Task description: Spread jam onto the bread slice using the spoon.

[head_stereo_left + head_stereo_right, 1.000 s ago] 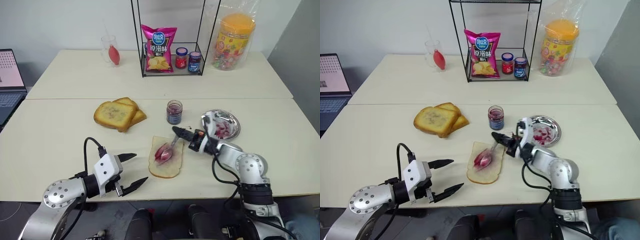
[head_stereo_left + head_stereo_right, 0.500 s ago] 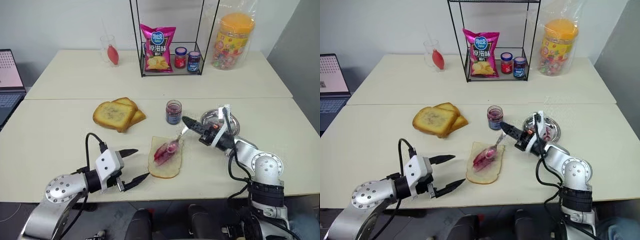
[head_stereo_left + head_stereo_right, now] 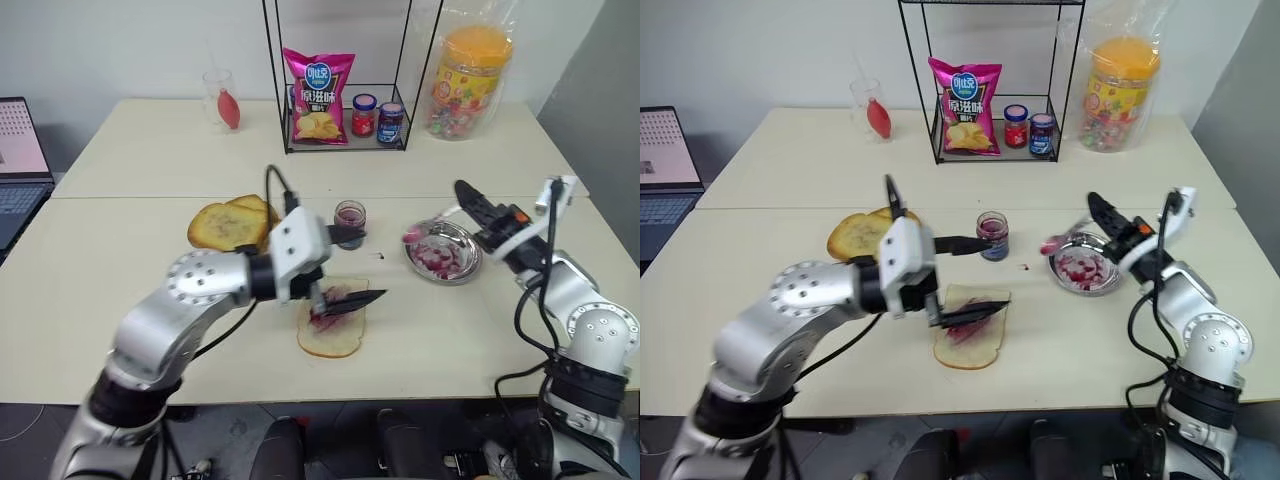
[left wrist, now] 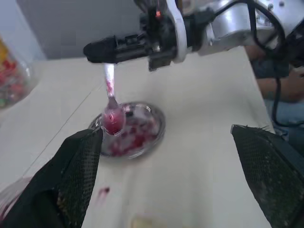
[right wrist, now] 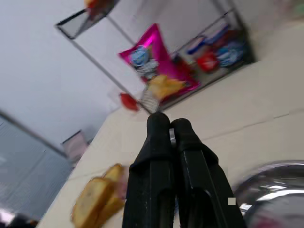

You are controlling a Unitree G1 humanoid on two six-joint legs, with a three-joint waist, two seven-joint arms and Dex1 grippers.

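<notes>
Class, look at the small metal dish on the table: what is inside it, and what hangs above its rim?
Red jam smears line the metal dish. Above its far-left rim hangs the spoon, bowl loaded with jam, held by the right gripper. The dish's bottom under the smears is hidden.

Left gripper (image 3: 352, 268) spread wide above the bread slice (image 3: 332, 325). Right gripper (image 3: 462, 191) clamped on the spoon (image 3: 425, 226) over the metal dish (image 3: 443, 253).

The pale surface (image 3: 120, 270) holds a bread slice (image 3: 331, 333) with jam near the front. Behind it stands a small jam jar (image 3: 349, 222). Toast (image 3: 228, 225) lies to the left, a metal dish (image 3: 446, 252) to the right. Far back stand a wire rack (image 3: 340, 140), a glass (image 3: 216, 97) and a candy jar (image 3: 465, 80).
</notes>
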